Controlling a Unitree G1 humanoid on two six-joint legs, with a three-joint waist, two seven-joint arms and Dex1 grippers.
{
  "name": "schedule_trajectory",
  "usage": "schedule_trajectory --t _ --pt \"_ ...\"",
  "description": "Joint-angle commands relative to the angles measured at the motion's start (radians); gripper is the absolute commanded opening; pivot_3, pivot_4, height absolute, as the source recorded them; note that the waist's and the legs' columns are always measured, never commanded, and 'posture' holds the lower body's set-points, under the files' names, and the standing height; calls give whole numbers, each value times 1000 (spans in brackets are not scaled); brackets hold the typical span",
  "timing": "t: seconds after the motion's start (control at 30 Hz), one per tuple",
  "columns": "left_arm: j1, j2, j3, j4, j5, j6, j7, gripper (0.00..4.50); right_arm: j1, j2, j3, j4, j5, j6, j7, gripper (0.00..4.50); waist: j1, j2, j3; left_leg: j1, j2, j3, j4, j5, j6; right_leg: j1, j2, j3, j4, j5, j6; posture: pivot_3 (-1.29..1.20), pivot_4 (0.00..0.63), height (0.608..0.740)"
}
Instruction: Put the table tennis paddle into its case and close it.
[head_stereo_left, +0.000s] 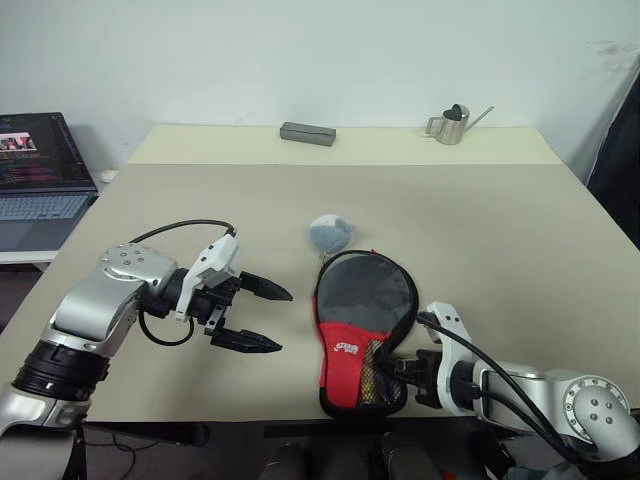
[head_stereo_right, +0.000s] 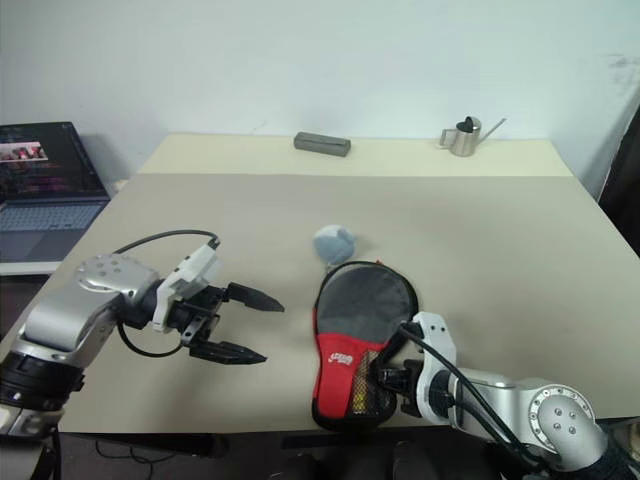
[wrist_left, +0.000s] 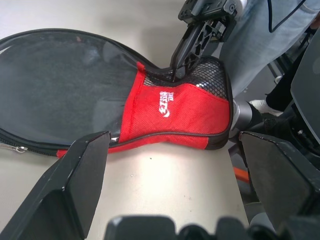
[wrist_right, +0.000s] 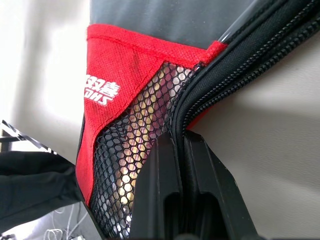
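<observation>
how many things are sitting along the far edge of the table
2: a grey rectangular block near the middle of the far edge, and a small metal watering can further right.

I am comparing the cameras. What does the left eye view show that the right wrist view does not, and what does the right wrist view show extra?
Left eye view: the open left gripper beside the case, a grey ball, a laptop, a small watering can and a grey block on the table.
Right wrist view: the zipper teeth and something wooden-coloured behind the mesh pocket.
Both: the case and the right gripper shut on its edge.
</observation>
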Motion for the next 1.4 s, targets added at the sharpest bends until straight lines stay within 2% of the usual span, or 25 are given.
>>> schedule_trajectory --t 0.03,0.1,0.23,0.33,0.53,0.7,0.8,0.87,1.1,1.23,1.4 --pt "-8 -3 18 -17 -15 6 -50 4500 13 -41 -15 -4 -11 -17 22 519 3 0 0 0 0 0 0 0 0 0 0 0 0 0 0 0 150 740" --pt "-13 -7 15 -13 -13 5 -50 4500 12 -52 -13 -13 -5 -28 25 1041 5 0 0 0 0 0 0 0 0 1 0 0 0 0 0 0 150 740" --pt "-21 -19 11 -12 -9 6 -48 4500 12 -79 -29 -46 9 -54 31 2399 5 0 0 0 0 -1 0 0 0 1 0 0 0 0 0 0 150 740" --pt "-22 -25 13 -10 -7 4 -45 4500 18 -125 -82 -87 28 -75 64 3347 7 0 0 0 0 -1 0 0 0 1 0 0 0 0 0 0 150 740" --pt "-20 -35 22 -5 -3 0 -29 4500 9 -254 -239 -141 -62 -61 261 3347 13 0 0 0 0 -1 0 0 0 1 0 -1 -1 0 0 0 150 740" --pt "-56 -70 63 60 18 -14 54 4500 -94 -310 -298 -137 -393 -84 568 3347 17 0 0 0 0 -1 0 0 0 2 0 -1 -1 0 0 0 150 740" --pt "-116 -114 91 154 47 -33 130 4500 -166 -309 -249 -111 -582 -105 771 3930 21 0 0 0 0 -1 1 0 0 2 1 -2 -1 0 0 0 150 740" --pt "-142 -126 95 190 66 -40 143 4500 -205 -282 -212 -89 -659 -108 853 4464 22 0 0 0 0 -1 1 0 0 2 2 -2 -1 0 0 0 150 740" --pt "-140 -80 77 268 170 -135 105 4500 -307 -233 -59 -16 -979 -157 1162 4464 19 0 1 -1 0 -1 1 0 1 0 1 -2 -2 0 0 0 150 740" --pt "-151 -63 87 351 226 -197 115 4500 -397 -174 11 83 -1156 -217 1270 4464 20 0 1 0 0 0 1 0 1 0 0 -3 -1 0 0 0 150 740" --pt "-163 -74 109 401 242 -215 139 4500 -488 -57 57 188 -1256 -214 1349 4464 20 0 1 -1 0 -1 2 0 1 -1 0 -3 0 0 0 0 150 740"
